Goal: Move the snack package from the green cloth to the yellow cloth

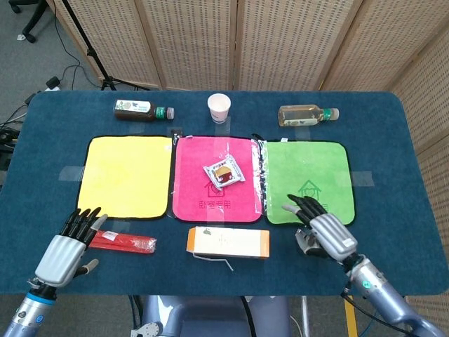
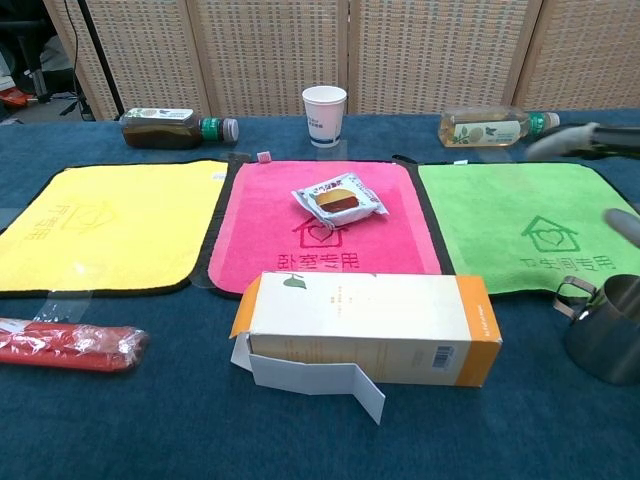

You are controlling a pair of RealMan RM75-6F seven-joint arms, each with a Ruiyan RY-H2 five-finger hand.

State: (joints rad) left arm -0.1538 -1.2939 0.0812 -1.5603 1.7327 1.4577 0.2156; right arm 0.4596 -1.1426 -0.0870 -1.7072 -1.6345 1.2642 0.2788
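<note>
The snack package (image 1: 223, 173) (image 2: 338, 200), white wrap with a brown cake pictured on it, lies on the pink cloth (image 1: 200, 200) between the yellow cloth (image 1: 125, 175) (image 2: 110, 225) and the green cloth (image 1: 307, 168) (image 2: 510, 225). Nothing touches it. My right hand (image 1: 324, 234) hovers open at the green cloth's front edge, well right of the package; in the chest view only its blurred fingers (image 2: 570, 141) show at the right edge. My left hand (image 1: 66, 249) is open near the table's front left, below the yellow cloth, holding nothing.
An orange-and-white carton (image 1: 228, 242) (image 2: 365, 328) lies in front of the pink cloth. A red packet (image 1: 125, 243) lies beside my left hand. A paper cup (image 1: 219, 107) and two bottles (image 1: 144, 109) (image 1: 307, 115) line the back. A metal mug (image 2: 610, 325) stands front right.
</note>
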